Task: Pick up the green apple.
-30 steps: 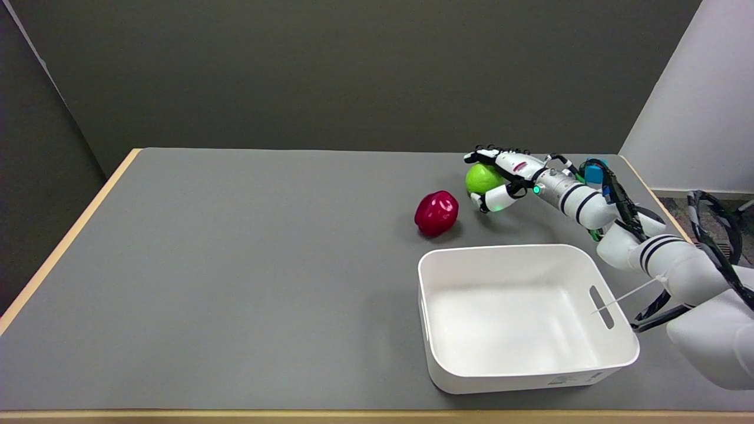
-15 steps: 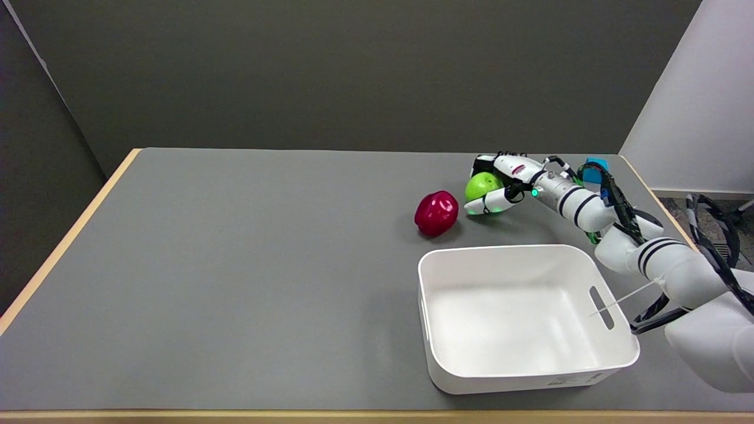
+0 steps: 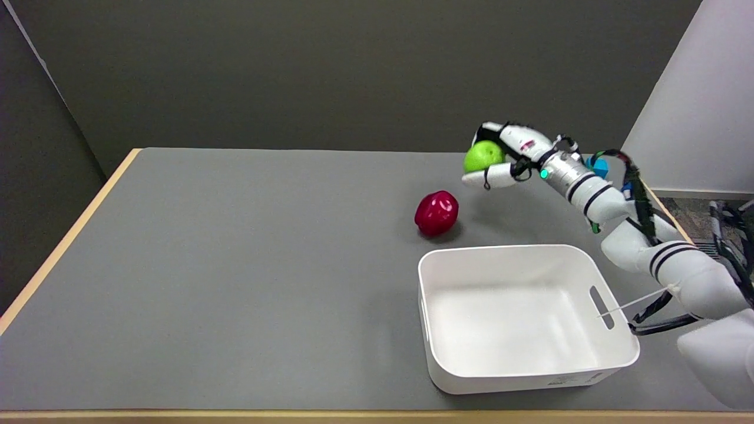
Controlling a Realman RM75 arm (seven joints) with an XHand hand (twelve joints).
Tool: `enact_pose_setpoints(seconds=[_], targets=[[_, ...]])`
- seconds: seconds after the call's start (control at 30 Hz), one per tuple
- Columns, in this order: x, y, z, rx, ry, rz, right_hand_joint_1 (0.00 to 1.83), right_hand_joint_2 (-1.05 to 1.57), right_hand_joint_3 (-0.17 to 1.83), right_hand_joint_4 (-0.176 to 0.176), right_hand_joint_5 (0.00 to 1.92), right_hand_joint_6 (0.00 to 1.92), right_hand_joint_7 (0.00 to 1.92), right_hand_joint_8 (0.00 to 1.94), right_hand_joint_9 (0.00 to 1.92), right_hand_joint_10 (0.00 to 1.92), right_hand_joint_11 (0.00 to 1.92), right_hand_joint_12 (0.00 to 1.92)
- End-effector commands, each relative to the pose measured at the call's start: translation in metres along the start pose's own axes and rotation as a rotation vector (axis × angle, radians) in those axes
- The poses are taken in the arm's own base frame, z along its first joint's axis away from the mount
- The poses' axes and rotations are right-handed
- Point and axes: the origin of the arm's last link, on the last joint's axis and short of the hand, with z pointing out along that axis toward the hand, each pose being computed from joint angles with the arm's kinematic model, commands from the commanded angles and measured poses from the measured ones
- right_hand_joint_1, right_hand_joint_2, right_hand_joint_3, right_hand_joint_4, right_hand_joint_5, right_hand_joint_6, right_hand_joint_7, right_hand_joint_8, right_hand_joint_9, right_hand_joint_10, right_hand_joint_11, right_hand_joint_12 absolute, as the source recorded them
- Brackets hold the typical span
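Fingers of the right hand [image 3: 506, 156] wrap around the green apple [image 3: 483, 156], the thumb cupped under the fruit and the other fingers curled over its top and far side. The hand holds the apple in the air, clear of the grey table [image 3: 235, 265], above the table's far right part. A faint shadow lies on the tabletop below it. A small green light glows at the wrist, just behind the hand. The white right arm [image 3: 636, 241] reaches in from the lower right, rising toward the hand, with black bands at its joints and black cables running along it. A blue part sits on the arm beside the wrist.

On the table, a red apple [image 3: 436, 212] rests near the middle right, below and to the left of the held fruit and apart from it. Nearer the camera stands a white plastic bin [image 3: 612, 359], rectangular with rounded corners and a slot handle in its right wall; it holds nothing that shows. The red apple lies just beyond the bin's far left corner, not touching it. The table has a pale wooden edge along its left and near sides. Behind it is a dark wall, with a lighter panel at the upper right.
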Motion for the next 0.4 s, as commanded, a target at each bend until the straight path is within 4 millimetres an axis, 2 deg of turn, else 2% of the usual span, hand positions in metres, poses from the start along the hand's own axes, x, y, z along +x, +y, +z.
enact_pose_setpoints(seconds=[0.03,0.17,0.4], targets=[[0.128,-0.044,-0.074,0.243,0.412,-0.021,1.09,1.31,0.21,-0.176,0.47,1.73,0.52,1.79,0.76,1.92,0.37,1.92],[0.132,-0.052,-0.11,0.284,0.436,0.051,1.1,1.26,0.29,-0.176,0.48,1.73,0.54,1.78,0.8,1.92,0.41,1.92],[0.11,-0.052,-0.177,0.297,0.44,0.279,1.12,1.2,0.36,-0.176,0.52,1.68,0.58,1.74,0.83,1.92,0.56,1.92]])
